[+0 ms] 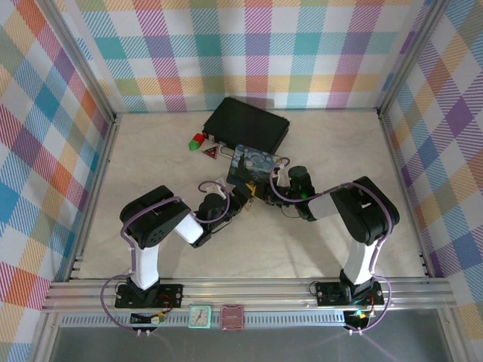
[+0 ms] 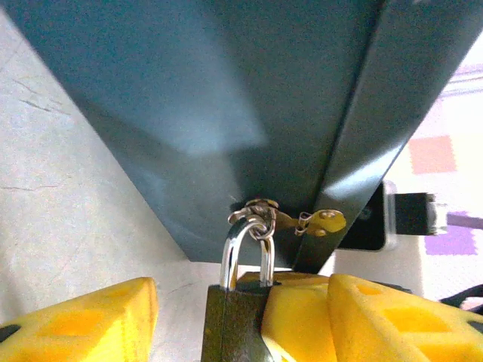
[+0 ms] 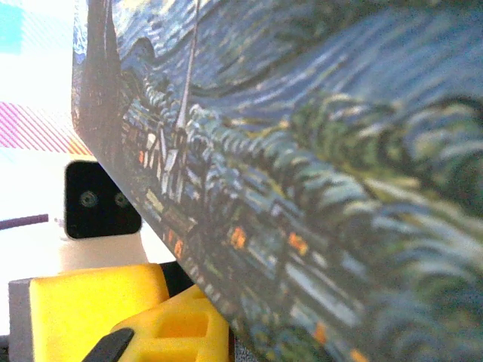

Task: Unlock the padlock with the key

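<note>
Padlock (image 2: pixel 235 326) upright between yellow fingers (image 2: pixel 75 320) of my left gripper (image 2: pixel 215 317). Body against one finger, clear gap to other. Jaws partway apart, nothing clamped. Shackle (image 2: pixel 245 241) threaded through hasp (image 2: pixel 260 207) on blue painted tin (image 2: pixel 226 98), just past fingertips. Tin in middle of table (image 1: pixel 151 151), just near of black case (image 1: pixel 249 124). My right gripper (image 1: pixel 281 179) at tin's right near edge, painted face close against its fingers (image 3: pixel 90 305). Cannot tell if closed on tin.

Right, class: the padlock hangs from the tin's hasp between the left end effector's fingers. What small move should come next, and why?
Probably close the left end effector on the padlock body: a gap shows between it and one finger, so it hangs loose from the hasp and needs steadying.
</note>
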{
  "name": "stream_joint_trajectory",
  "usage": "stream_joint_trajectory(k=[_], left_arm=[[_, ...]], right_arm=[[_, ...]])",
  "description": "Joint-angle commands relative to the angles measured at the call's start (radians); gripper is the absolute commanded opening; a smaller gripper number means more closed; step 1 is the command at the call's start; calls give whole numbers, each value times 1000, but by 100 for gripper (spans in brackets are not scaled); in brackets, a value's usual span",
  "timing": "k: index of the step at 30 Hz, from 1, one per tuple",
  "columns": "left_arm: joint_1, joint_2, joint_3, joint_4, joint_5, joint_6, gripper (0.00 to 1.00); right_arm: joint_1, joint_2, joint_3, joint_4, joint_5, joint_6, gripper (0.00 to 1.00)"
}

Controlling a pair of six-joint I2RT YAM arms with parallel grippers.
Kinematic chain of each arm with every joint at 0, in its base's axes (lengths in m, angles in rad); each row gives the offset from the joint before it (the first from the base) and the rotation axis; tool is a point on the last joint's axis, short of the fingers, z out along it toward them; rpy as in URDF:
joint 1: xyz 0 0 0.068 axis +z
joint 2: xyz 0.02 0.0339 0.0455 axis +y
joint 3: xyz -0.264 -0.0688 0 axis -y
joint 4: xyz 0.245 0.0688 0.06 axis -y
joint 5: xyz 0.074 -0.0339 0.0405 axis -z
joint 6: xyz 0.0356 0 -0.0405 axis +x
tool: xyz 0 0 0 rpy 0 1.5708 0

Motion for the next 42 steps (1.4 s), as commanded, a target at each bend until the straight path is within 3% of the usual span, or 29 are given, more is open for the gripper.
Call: stream_joint_trajectory(k=[1,6,12,16,21,23,27,30,32,36,42], left_arm=[[-39,33,-33,26,84,-67,54],[-47,48,-18,35,97,-99,40],[-48,60,10,34,114,-109,10],[-50,60,0,34,106,-108,8],[-55,68,6,35,110,-111,11],[-59,74,13,33,109,-111,13],[-67,100,31,36,122,-128,24],[-70,106,40,35,124,-131,30],[-71,104,42,34,122,-130,30],[-72,103,44,34,117,-127,17],[-73,89,42,29,101,-110,4]], right_arm=[[-3,73,-2,82,-47,207,14],[-3,60,9,29,-39,200,21],[-3,-33,23,-149,1,119,30],[-3,-92,30,-257,38,69,35],[-3,-143,38,-336,73,25,33],[-2,-160,39,-354,89,18,28],[-2,-162,35,-358,92,15,8],[0,-140,24,-317,78,40,5],[1,-130,19,-296,71,50,6],[2,-135,14,-315,77,39,9],[0,-286,22,-551,193,-89,29]])
